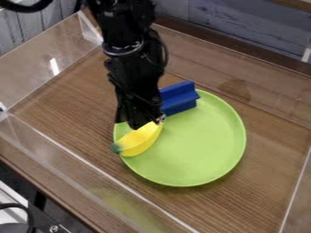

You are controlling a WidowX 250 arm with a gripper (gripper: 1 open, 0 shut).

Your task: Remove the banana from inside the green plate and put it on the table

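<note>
The small yellow banana [140, 139] with a green stem tip lies at the left edge of the lime-green plate [206, 146], its stem end over the rim. My black gripper [142, 122] points straight down at the banana's upper end, and its fingers are over that end. The banana still rests on the plate. The plate sits on the brown wood-grain table [73, 100].
A blue rectangular block [180, 96] lies in the plate just behind my gripper. Clear acrylic walls [49, 64] border the table on the left and front. Bare tabletop lies left of and behind the plate.
</note>
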